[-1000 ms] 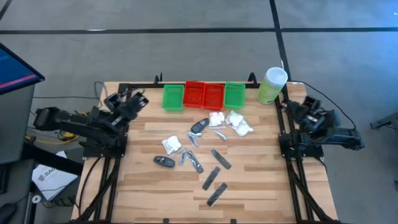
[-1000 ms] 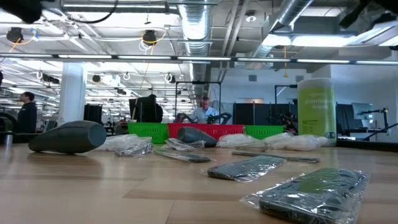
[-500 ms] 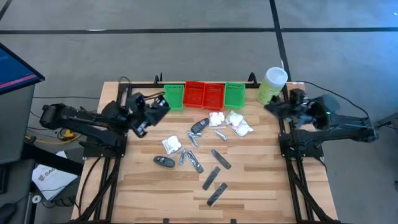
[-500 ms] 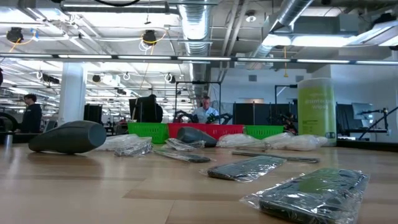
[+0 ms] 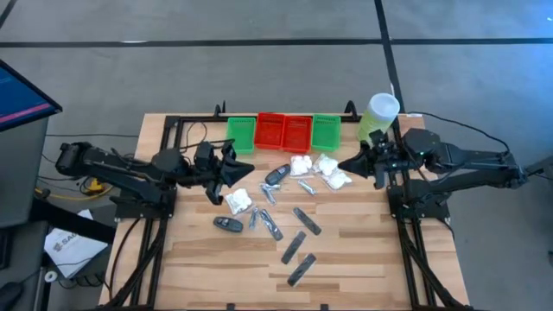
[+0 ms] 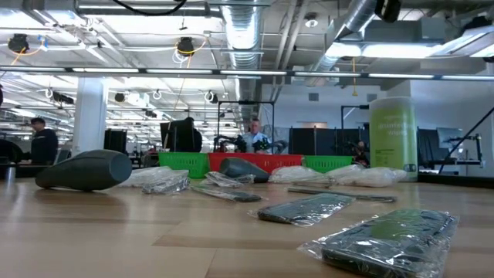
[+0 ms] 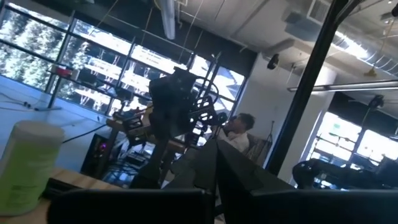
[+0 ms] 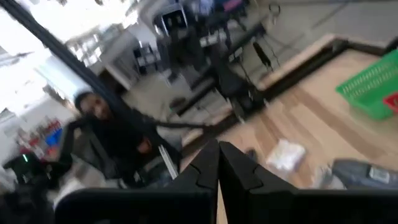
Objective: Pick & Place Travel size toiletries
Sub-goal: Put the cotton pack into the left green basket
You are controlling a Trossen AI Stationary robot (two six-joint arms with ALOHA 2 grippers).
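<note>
Wooden table [image 5: 346,259] w/ toiletries [image 5: 281,203] strewn mid-table, none picked yet (trays [image 5: 283,132] at far edge), so approach step: left gripper [image 5: 240,170] and right gripper [image 5: 349,162], both pinched shut & empty, reach inward; next, open one over a packet [image 5: 238,202].

Both arms were dark, almost black, built of chunky jointed segments. Thin black cables looped off each one. The left claw [image 5: 240,169] and right claw [image 5: 348,161] ended in tapered dark fingers [image 7: 239,174] forming a point.
</note>
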